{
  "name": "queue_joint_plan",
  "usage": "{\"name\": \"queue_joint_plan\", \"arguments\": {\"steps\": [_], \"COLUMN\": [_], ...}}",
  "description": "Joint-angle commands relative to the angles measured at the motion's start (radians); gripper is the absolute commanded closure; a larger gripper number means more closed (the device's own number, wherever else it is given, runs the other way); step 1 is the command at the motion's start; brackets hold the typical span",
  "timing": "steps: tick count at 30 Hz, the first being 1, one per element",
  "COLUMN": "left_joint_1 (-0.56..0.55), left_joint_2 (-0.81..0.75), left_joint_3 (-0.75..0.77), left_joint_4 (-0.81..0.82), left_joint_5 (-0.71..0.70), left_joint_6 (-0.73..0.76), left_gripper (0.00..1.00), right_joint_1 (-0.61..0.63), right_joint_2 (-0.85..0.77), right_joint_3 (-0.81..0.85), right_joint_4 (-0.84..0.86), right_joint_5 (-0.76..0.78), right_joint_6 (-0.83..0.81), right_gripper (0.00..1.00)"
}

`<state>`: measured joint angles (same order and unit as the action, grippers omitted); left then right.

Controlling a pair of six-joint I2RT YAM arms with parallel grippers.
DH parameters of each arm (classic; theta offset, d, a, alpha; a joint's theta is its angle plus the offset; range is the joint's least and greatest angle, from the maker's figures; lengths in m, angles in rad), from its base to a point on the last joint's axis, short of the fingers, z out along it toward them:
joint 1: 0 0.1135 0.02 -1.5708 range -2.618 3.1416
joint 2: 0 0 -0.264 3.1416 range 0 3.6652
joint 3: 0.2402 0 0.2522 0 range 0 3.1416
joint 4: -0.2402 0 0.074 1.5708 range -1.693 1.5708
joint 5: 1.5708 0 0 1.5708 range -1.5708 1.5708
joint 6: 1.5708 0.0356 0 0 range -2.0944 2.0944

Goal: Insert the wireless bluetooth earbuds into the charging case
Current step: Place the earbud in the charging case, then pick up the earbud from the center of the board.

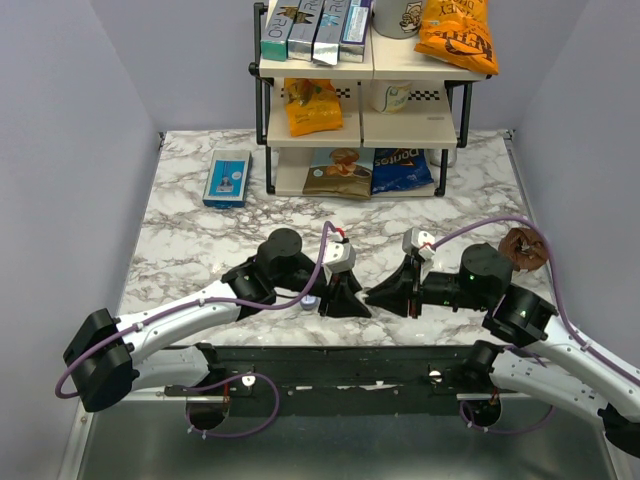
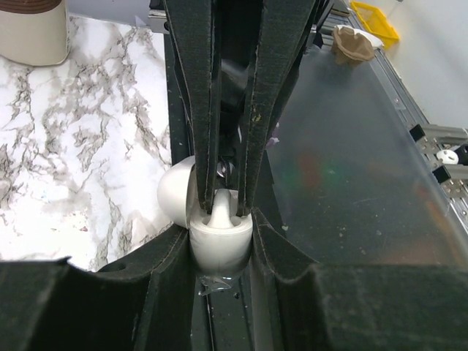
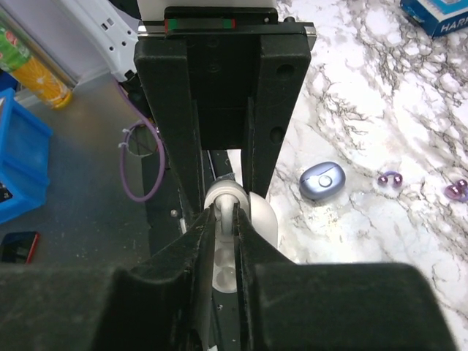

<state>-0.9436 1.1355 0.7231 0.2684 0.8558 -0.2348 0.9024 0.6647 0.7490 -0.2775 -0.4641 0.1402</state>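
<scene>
The white charging case [image 2: 221, 245] sits between the fingers of my left gripper [image 2: 220, 252], which is shut on its base. Its domed lid [image 2: 174, 194] hangs open to the left. A white earbud [image 2: 221, 208] stands stem-up in the case. My right gripper [image 3: 225, 219] comes from the opposite side, its fingers [image 2: 197, 110] standing slightly apart either side of that stem. In the right wrist view the earbud [image 3: 223, 197] shows between the tips, with the case's sockets [image 3: 225, 263] below. From above, the left gripper [image 1: 345, 298] and right gripper [image 1: 378, 296] meet tip to tip near the table's front.
A closed bluish-grey oval pod [image 3: 322, 180] and small purple beads [image 3: 389, 179] lie on the marble just beyond the grippers. A blue box [image 1: 227, 178] lies far left. A shelf rack [image 1: 365, 100] with snack bags stands at the back. A brown object [image 1: 523, 248] sits right.
</scene>
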Motion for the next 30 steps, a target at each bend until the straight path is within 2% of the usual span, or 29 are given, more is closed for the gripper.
{"name": "queue_joint_plan", "arguments": {"steps": [1, 8, 11, 13, 16, 18, 20, 21, 25, 27, 30], "left_joint_1": [0.005, 0.005, 0.005, 0.008, 0.011, 0.012, 0.012, 0.012, 0.011, 0.009, 0.006], "left_joint_2": [-0.011, -0.005, -0.006, -0.01, -0.029, -0.066, -0.127, -0.152, -0.288, -0.358, -0.428], "left_joint_3": [-0.011, -0.021, -0.033, -0.043, -0.074, -0.117, -0.178, -0.203, -0.321, -0.361, -0.387], "left_joint_4": [0.065, 0.065, 0.066, 0.071, 0.077, 0.09, 0.114, 0.124, 0.154, 0.131, 0.089], "left_joint_5": [0.023, 0.011, -0.014, -0.038, -0.156, -0.315, -0.427, -0.533, -0.771, -0.834, -0.914], "left_joint_6": [0.003, 0.006, 0.008, 0.008, -0.003, -0.029, -0.064, -0.073, -0.11, -0.123, -0.126], "left_gripper": [1.0, 1.0, 1.0, 1.0, 1.0, 1.0, 1.0, 1.0, 1.0, 1.0, 1.0], "right_joint_1": [0.006, 0.006, 0.006, 0.006, 0.004, 0.006, 0.006, 0.004, 0.003, 0.003, 0.001], "right_joint_2": [-0.004, -0.033, -0.102, -0.161, -0.159, -0.113, -0.035, -0.015, 0.079, 0.133, 0.208], "right_joint_3": [0.032, 0.075, 0.096, 0.102, 0.075, 0.064, 0.038, 0.023, -0.071, -0.114, -0.166], "right_joint_4": [-0.031, -0.048, -0.061, -0.075, -0.13, -0.179, -0.235, -0.236, -0.178, -0.166, -0.106], "right_joint_5": [0.013, 0.042, 0.134, 0.289, 0.526, 0.638, 0.68, 0.673, 0.607, 0.57, 0.486], "right_joint_6": [-0.001, 0.022, 0.044, 0.061, 0.119, 0.196, 0.272, 0.285, 0.322, 0.323, 0.292], "right_gripper": [0.7, 0.53, 0.45, 0.43, 0.44, 0.44, 0.44, 0.45, 0.5, 0.55, 0.57]}}
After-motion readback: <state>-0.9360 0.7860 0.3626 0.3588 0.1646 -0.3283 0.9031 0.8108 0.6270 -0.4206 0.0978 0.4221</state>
